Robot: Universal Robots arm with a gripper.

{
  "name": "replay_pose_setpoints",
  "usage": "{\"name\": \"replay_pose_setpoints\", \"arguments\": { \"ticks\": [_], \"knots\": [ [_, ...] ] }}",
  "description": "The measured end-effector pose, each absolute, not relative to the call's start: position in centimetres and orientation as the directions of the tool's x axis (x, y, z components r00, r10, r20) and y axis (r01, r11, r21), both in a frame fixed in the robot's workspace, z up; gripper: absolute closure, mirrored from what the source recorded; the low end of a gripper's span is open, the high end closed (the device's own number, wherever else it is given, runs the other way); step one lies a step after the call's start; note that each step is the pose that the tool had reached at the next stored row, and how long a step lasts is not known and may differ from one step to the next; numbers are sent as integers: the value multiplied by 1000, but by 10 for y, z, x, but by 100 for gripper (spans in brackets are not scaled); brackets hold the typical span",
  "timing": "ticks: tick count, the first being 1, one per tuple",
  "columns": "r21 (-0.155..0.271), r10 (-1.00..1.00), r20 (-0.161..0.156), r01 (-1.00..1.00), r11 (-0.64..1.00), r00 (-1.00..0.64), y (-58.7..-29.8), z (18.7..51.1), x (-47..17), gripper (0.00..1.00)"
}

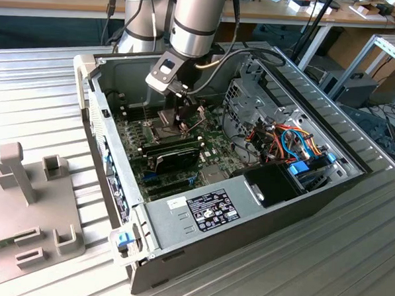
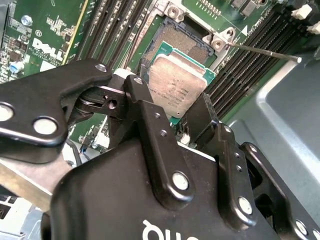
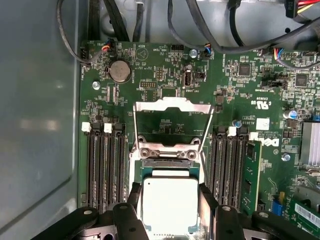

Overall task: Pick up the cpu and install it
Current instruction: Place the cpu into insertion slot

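grip: gripper point(image 2: 170, 97) jaws pinch the cpu point(image 2: 179, 80) by two opposite edges | place: cpu right over the open socket point(image 2: 181, 40), retention frame point(image 3: 172, 103) hinged up | progress: pickup done; seating unconfirmed, frame not closed

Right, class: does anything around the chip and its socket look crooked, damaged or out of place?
Nothing stands out. The chip is clamped squarely in the gripper, its edges parallel with the socket, and the metal frame stands hinged open. No visible damage on the board.
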State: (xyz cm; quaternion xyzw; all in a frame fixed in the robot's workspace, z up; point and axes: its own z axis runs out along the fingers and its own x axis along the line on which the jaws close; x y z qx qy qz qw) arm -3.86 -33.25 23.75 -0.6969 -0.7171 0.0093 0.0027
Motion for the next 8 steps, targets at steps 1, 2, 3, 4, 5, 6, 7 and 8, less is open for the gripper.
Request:
{"name": "replay_pose_setpoints", "arguments": {
  "ticks": [1, 2, 3, 4, 5, 6, 7, 8],
  "knots": [
    [-17, 1000, -9, 999, 28, -29, -333, 236, -39, 45],
    [-17, 1000, -10, 999, 29, -29, -333, 232, -40, 45],
    [-17, 1000, -10, 999, 29, -29, -333, 230, -40, 45],
    [-17, 1000, -10, 999, 28, -29, -333, 229, -40, 45],
    [-17, 1000, -11, 999, 28, -29, -333, 228, -40, 45],
    [-17, 1000, -11, 999, 28, -29, -333, 227, -40, 45],
    [-17, 1000, -11, 999, 28, -29, -332, 225, -40, 45],
    [-17, 1000, -11, 999, 28, -29, -333, 223, -41, 45]
  ]
}}
